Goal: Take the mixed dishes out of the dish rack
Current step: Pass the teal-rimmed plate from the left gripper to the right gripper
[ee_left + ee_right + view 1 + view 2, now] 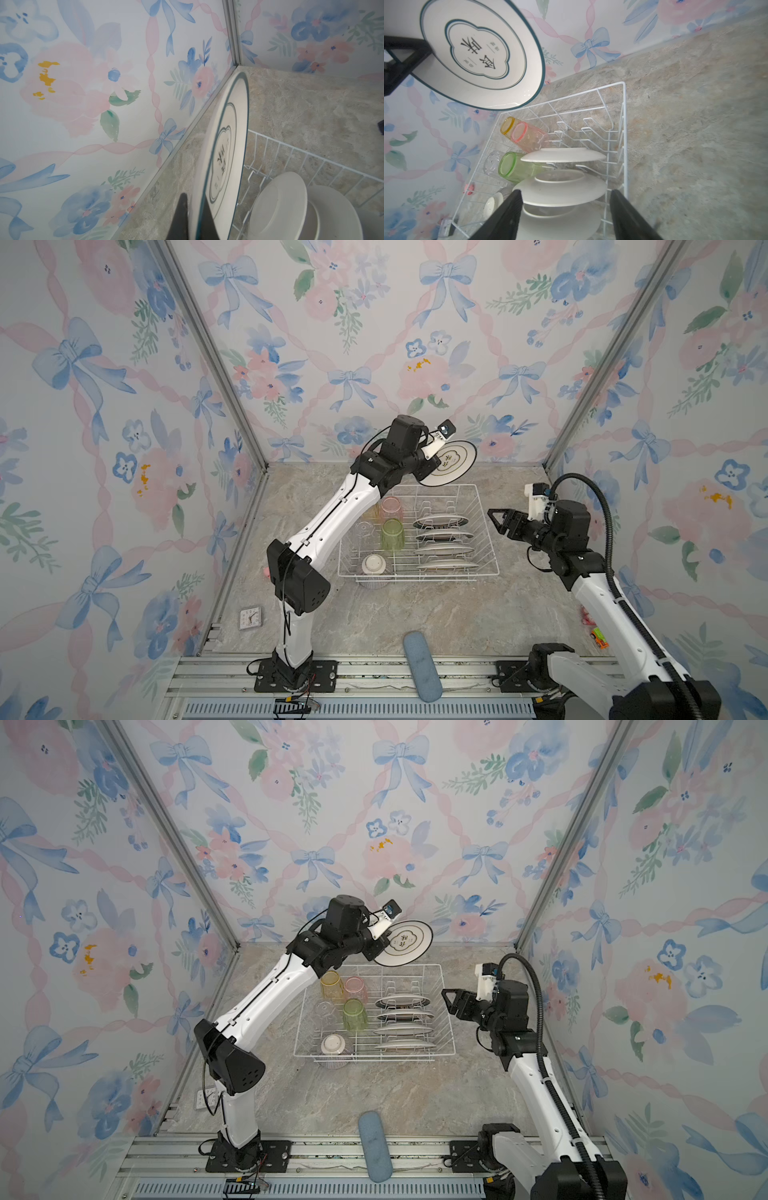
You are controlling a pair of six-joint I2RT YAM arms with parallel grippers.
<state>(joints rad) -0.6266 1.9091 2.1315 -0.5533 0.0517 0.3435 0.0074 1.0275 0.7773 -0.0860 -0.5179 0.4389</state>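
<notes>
**Operator:** Report the left side first.

**Technician:** A small white clock [250, 617] lies at the left edge of the table [436, 614], beside the frame rail. The left arm [332, 518] crosses above the left rim of the dish rack [453, 485] and hides part of that rim in both top views. The left gripper [193, 199] is clamped on the edge of a teal-rimmed plate [451, 462]. This plate hangs tilted above the rack's far rim, out of the prongs and near the back wall. The gap to the wall cannot be judged.

**Operator:** Rack contents?

**Technician:**
- **Left half:** The yellow tumbler [331, 984] and pink tumbler [391, 508] stand at the far end. The clear tumbler [365, 531] and green tumbler [392, 534] stand just nearer. The striped bowl [374, 568] sits upside down at the near left corner.
- **Right half:** Four plates [444, 536] stand on edge in the prong rows. The far prongs [436, 506] stand open.

**Operator:** Right side, and room to move?

**Technician:** The right gripper [494, 522] hovers just outside the rack's right rim, pointed at the rack. Its jaws are parted with nothing between them. Bare marble runs from the rack's near rim to the blue-grey pad [422, 668], which overhangs the table's near edge. The right arm [598, 593] occupies part of the strip between the right rim and the right wall.
</notes>
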